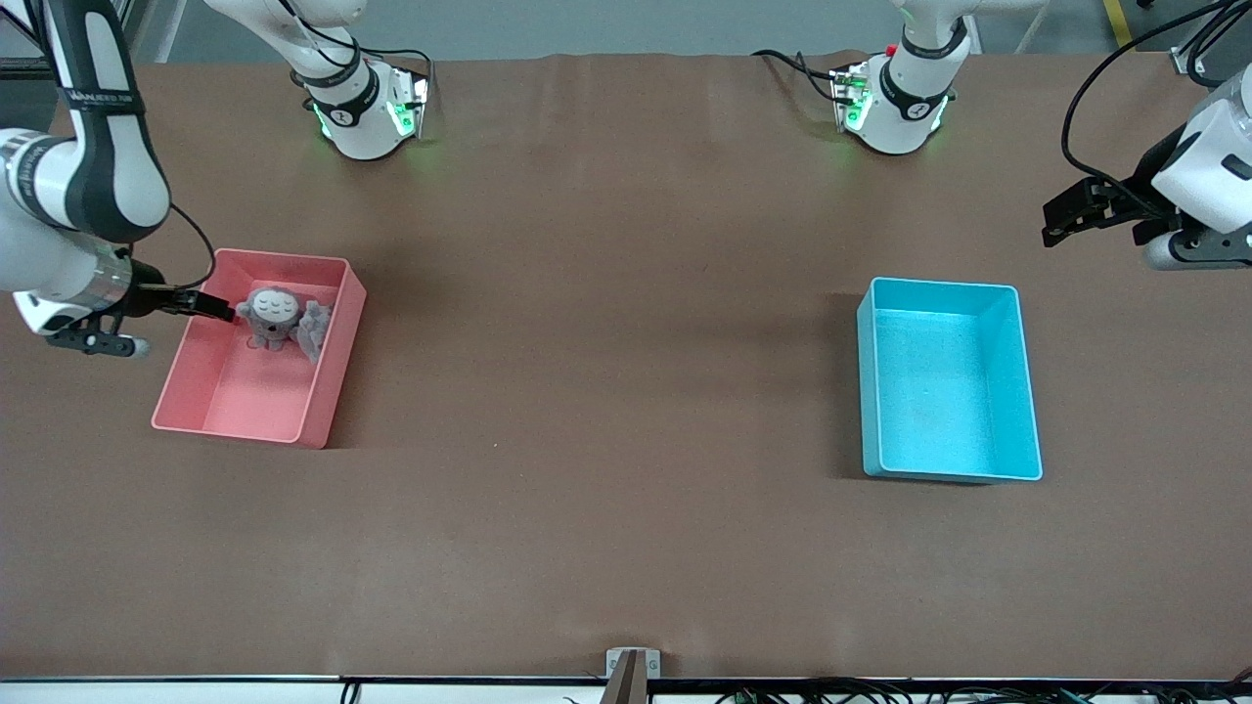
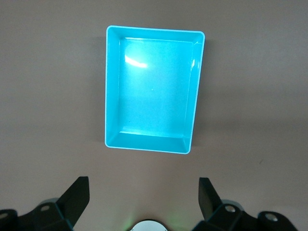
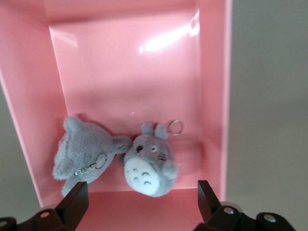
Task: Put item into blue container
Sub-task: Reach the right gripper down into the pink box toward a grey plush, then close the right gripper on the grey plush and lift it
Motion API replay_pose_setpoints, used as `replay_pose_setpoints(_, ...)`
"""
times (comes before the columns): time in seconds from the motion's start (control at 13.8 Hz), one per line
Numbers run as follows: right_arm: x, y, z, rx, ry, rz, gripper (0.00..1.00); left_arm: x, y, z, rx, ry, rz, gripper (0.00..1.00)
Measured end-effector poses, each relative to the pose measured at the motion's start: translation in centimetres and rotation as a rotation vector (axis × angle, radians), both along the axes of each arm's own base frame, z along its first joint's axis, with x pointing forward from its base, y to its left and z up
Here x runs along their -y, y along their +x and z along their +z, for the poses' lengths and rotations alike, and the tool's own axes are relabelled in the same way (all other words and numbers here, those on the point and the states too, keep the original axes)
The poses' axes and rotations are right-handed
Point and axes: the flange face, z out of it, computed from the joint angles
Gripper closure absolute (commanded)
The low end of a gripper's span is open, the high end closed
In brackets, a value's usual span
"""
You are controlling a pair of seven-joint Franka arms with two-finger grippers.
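Plush toys, two of them, grey and soft, lie in the pink bin (image 1: 259, 406) at the middle left of the front frame, toward the right arm's end of the counter (image 1: 606, 391). One plush toy (image 3: 149, 163) lies face up, showing a white belly with grey marks and a small metal ring by its ears; the second plush toy (image 3: 86, 151) lies touching it, turned away, with a short keychain across its back. Both sit in the part of the pink bin farther from the front camera, close to its short wall.

At the middle right of the front frame stands the blue container (image 1: 1027, 391), a light cyan rectangular bin with rounded corners, toward the left arm's end of the counter and well apart from the pink bin. Nothing lies in it; its floor shows only a glare of light in the left wrist view (image 2: 115, 86).

At the left edge of the front frame, the right gripper (image 1: 201, 303) hangs over the rim of the pink bin, just beside the toys; in its wrist view its fingers (image 3: 77, 202) stand wide apart, holding nothing, with the toys between and ahead of them. The left gripper (image 1: 1071, 215) waits at the upper right of the front frame, above the counter, near the blue container. Its fingers (image 2: 79, 195) are likewise spread apart and empty.
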Motion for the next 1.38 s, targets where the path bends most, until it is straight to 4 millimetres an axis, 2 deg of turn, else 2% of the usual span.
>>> replay_pose_setpoints(0.15, -0.4, -1.7, -2.9, 0.015, 0.002, -0.015, 0.0, 0.3, 0.0, -0.2, -0.005, 0.001, -0.006, 0.0)
replay_pose_setpoints(0.29, -0.7, -3.0, -4.7, 0.036, -0.006, -0.021, 0.0, 0.8, -0.1, -0.7, -0.015, 0.002, -0.014, 0.0)
replay_pose_setpoints(0.58, -0.8, -3.9, -6.1, 0.031, -0.008, -0.024, 0.0, 1.8, -0.2, -1.7, -0.032, 0.004, -0.034, 0.0)
replay_pose_setpoints(1.38, -0.6, -4.7, -10.1, -0.029, 0.0, -0.042, 0.01, 1.9, 0.5, -2.4, -0.016, 0.001, -0.035, 0.0)
